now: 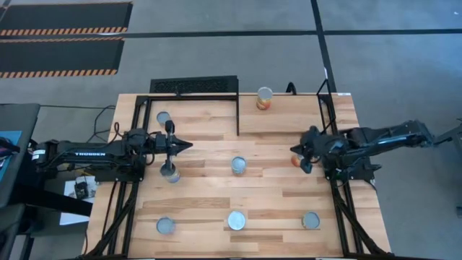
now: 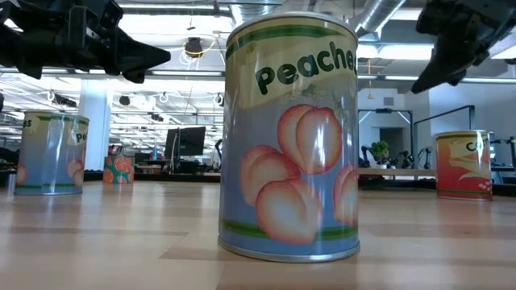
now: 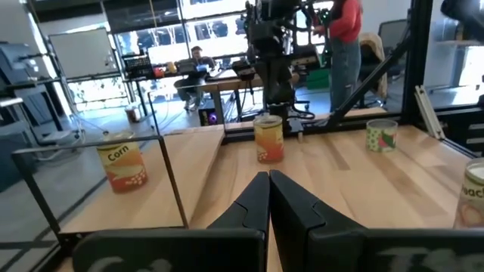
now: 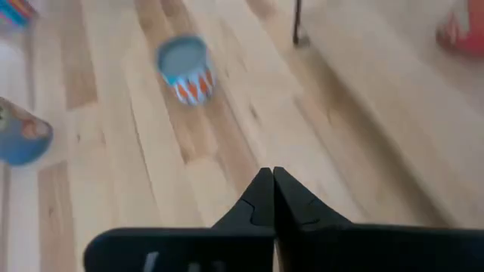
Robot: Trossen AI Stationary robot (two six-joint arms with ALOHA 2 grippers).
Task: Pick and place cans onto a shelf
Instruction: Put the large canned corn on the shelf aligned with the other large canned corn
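Blue peach can (image 2: pixel 290 137) — pink fruit (green bands); orange corn can (image 3: pixel 122 166).

Eight cans stand upright on the wooden counter, shiny lids up. In the high view an orange corn can (image 1: pixel 265 98) sits at top centre, and a grey-lidded can (image 1: pixel 164 118) stands upper left inside the black shelf frame. Another can (image 1: pixel 170 172) lies left of centre, a patterned can (image 1: pixel 239 165) at the middle, and an orange can (image 1: pixel 297 160) right of centre, partly hidden. Along the bottom stand three more: left (image 1: pixel 165 226), centre (image 1: pixel 237 220), right (image 1: pixel 311 220). The low view shows the bottom-centre can's label (image 2: pixel 290 137): blue with peaches.
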